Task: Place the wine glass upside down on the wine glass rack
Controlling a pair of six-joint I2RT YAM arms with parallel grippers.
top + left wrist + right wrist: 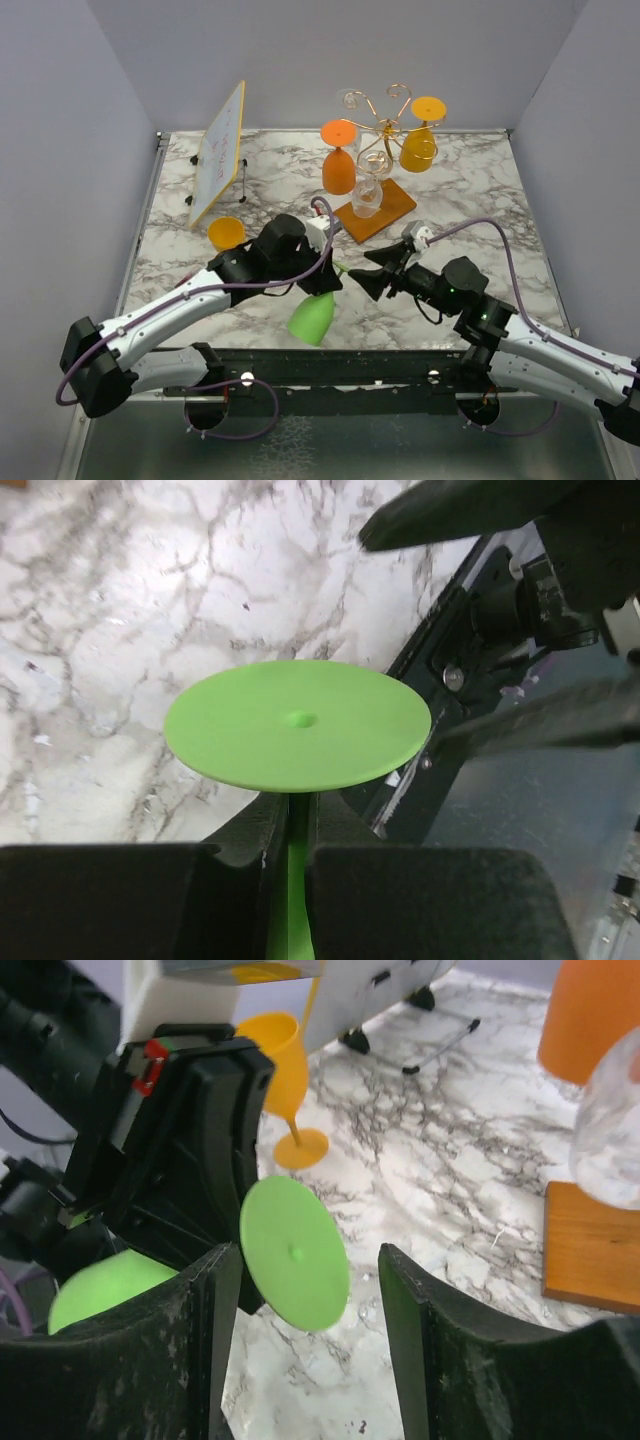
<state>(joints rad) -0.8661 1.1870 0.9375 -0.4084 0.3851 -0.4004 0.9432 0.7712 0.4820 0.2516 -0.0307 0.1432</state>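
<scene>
Green wine glass (pixel 312 318) is hanging tilted near the marble table's (pixel 470 200) front edge, well apart from the wine glass rack (pixel 390 205). Left gripper (pixel 290 850) is clamping its stem, while right gripper (pixel 372 270) is standing with jaws parted around its foot without touching it.

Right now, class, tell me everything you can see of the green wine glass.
The green wine glass looks like opaque matte plastic: rounded bowl, thin stem, flat round foot with a small centre dimple. It hangs tilted on its side over the near edge of the marble table, the left claw shut on its stem. The open right claw flanks its foot.
</scene>
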